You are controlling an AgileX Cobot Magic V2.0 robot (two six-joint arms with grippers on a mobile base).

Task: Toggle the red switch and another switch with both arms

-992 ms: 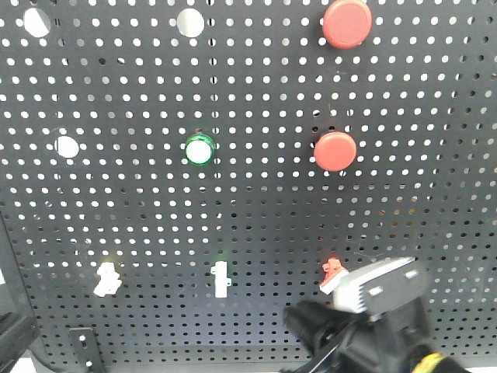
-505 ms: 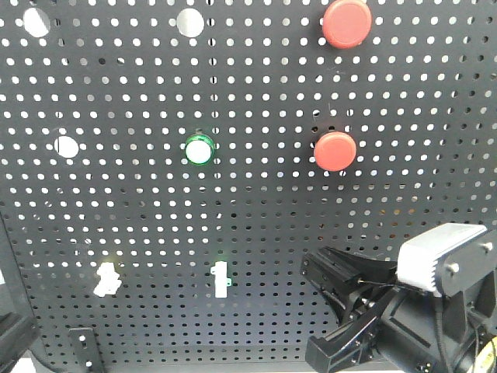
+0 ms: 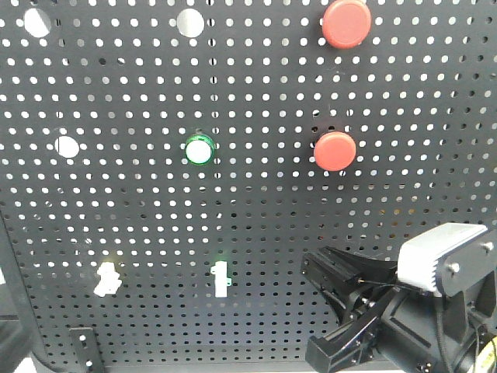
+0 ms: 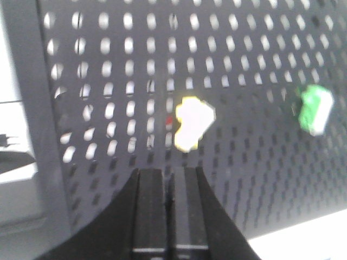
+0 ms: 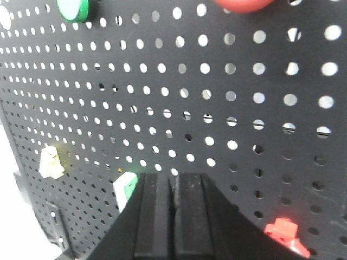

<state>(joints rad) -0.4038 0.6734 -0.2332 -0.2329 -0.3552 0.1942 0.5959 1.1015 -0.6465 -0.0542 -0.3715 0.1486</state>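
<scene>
Right wrist view: right gripper has jaws pressed together, nothing between them. The red switch sits low on the pegboard, just to the right of the fingertips and apart from them. In the front view the red switch is hidden behind the right arm; the gripper hangs in front of the board's lower right.

Left wrist view: left gripper also has jaws pressed together, empty. The pale yellow switch lies just above the fingertips, slightly right of their line; no contact seen. Front view places it at lower left, with the green-based toggle between the two task switches.

Judgement on the step: the closed fingertips serve as a pushing nib. Right arm needs a small shift rightward before pressing the lever; left arm needs to advance and rise slightly. Press along the lever's throw, not into the board, and keep clear of the green toggle.

Containers: none in view.
</scene>
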